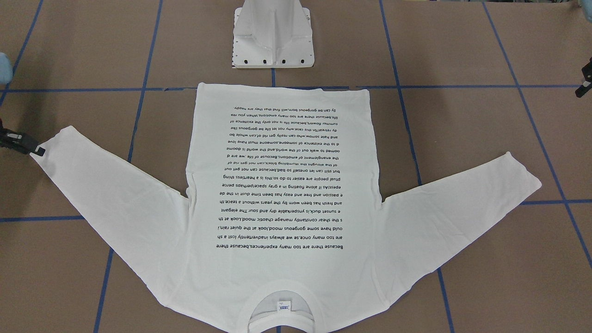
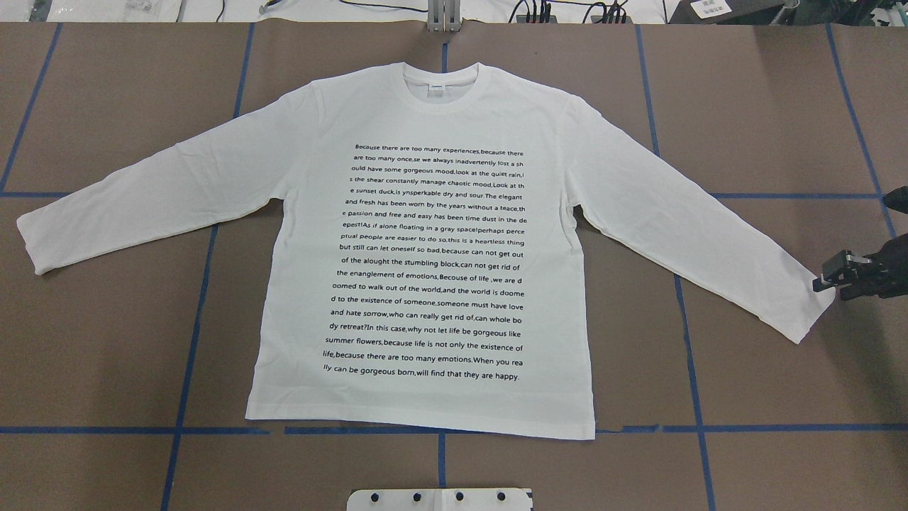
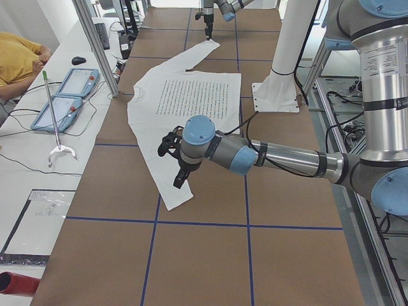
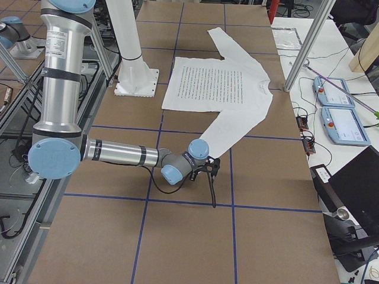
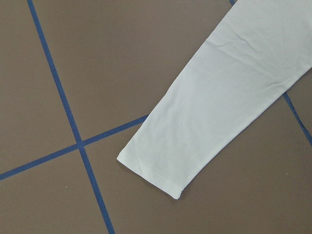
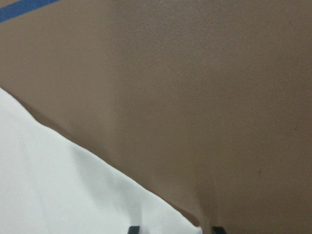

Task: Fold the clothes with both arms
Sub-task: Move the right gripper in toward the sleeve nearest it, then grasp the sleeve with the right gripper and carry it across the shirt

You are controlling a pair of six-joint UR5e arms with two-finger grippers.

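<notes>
T-shirt (image 2: 425, 234) cuff lies at the right tool (image 2: 821, 282).

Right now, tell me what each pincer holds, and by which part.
Nothing is held. The right pincer straddles a cuff corner of the T-shirt, jaws apart; the left pincer hangs above the other cuff, which lies flat.

The brown table (image 2: 106, 106) carries a grid of blue tape lines (image 2: 106, 429). 1 white long-sleeved T-shirt (image 2: 425, 234) lies flat on it, printed side up, with its 2 sleeves spread outward and its collar away from the robot. The white pedestal base (image 1: 273, 41) stands on the table near the hem, not touching it.
</notes>
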